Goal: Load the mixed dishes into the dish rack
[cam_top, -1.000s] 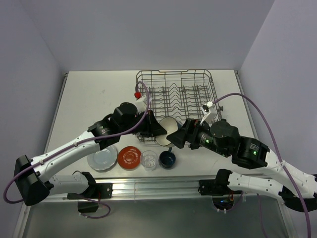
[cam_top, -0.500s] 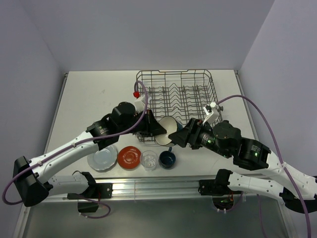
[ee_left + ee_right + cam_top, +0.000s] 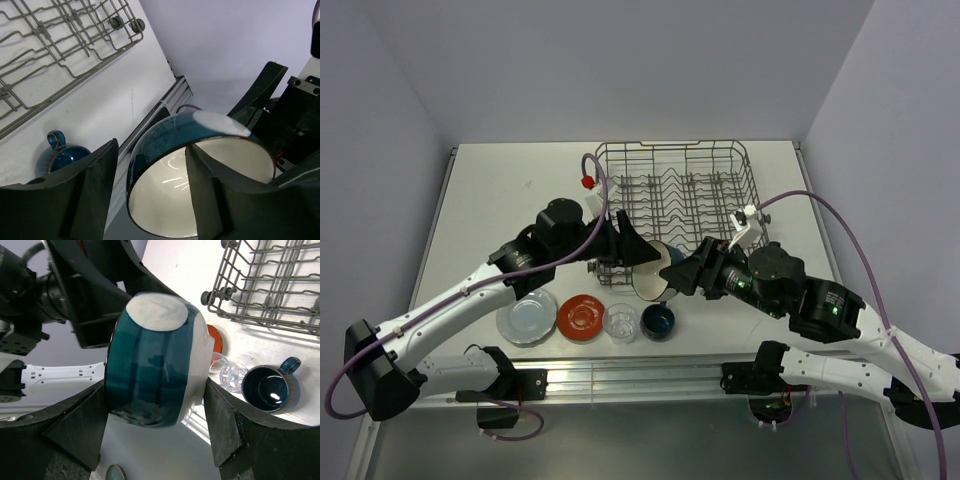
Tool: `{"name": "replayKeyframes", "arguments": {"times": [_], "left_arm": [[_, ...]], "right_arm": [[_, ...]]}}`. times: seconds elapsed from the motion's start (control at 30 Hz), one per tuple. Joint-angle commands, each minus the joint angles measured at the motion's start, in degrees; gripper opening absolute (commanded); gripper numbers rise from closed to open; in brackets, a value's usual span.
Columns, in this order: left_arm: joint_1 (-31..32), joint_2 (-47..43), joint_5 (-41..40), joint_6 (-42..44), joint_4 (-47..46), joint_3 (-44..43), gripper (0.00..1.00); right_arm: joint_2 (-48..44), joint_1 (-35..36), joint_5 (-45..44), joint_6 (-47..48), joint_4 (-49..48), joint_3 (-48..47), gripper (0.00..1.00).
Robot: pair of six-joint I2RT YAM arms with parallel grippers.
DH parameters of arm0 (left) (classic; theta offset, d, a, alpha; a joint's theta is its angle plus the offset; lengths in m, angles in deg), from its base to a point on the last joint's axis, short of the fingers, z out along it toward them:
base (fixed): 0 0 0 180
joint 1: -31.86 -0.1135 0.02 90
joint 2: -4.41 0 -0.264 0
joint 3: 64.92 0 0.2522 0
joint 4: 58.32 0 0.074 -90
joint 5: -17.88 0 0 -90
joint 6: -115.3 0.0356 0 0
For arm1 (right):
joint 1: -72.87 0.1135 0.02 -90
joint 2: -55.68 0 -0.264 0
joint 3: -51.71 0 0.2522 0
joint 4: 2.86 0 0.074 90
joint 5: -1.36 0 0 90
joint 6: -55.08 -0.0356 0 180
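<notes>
Nearest, in a row along the front of the white table [image 3: 490, 200], short of the grey wire dish rack [image 3: 675, 190] and set close side by side: pale blue-grey plate [image 3: 527, 320], red-orange plate [image 3: 584, 316], clear glass tumbler [image 3: 621, 321], dark blue mug [image 3: 658, 320]. Between that row and the rack's near rail, off the tabletop and tipped on its side: cream bowl [image 3: 150, 375] with dark teal outside. Clamped across its flanks by the right gripper [image 3: 155, 390], one finger against each side. Straddled at the rim by the left gripper [image 3: 152, 150], fingers spread and released, a gap showing beside the outer wall. Left of the rack, a broad stretch of tabletop; right of the rack, only a narrow strip before the table edge. Behind the rack, close lavender walls [image 3: 620, 70].
</notes>
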Motion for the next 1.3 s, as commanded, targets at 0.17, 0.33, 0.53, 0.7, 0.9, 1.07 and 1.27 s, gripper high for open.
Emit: {"name": "replayKeyframes", "arguments": {"times": [0.17,0.33,0.53,0.7,0.9,1.07,1.27], "left_arm": [[-2.7,-1.7,1.1,0.5,-1.8,-2.3,0.74],[-3.5,0.2,1.8,0.9,-0.8,-2.8,0.70],[-7.1,-0.5,-1.7,1.8,3.0,-3.1,0.79],[-11.2,-2.5,-14.7,4.0,12.8,-7.5,0.84],[-12.1,-2.8,-28.5,6.8,26.5,-14.0,0.85],[-12.1,-5.4,-28.2,6.9,27.3,-10.4,0.84],[-12.1,-14.5,-23.6,0.4,19.8,3.5,0.82]], "right_arm": [[3.2,0.1,-2.7,1.6,-2.7,-4.8,0.00],[5.4,-0.4,-2.6,1.8,-3.2,-5.4,0.00],[7.0,-4.2,-1.7,3.5,-2.1,-6.8,0.00],[9.2,-12.1,2.6,6.8,-0.7,-7.1,0.00],[16.7,-23.5,4.4,14.5,2.1,-12.6,0.00],[27.6,-28.0,-2.9,22.4,5.8,-22.5,0.00],[42.1,-29.7,-18.0,30.5,7.0,-34.7,0.00]]}}
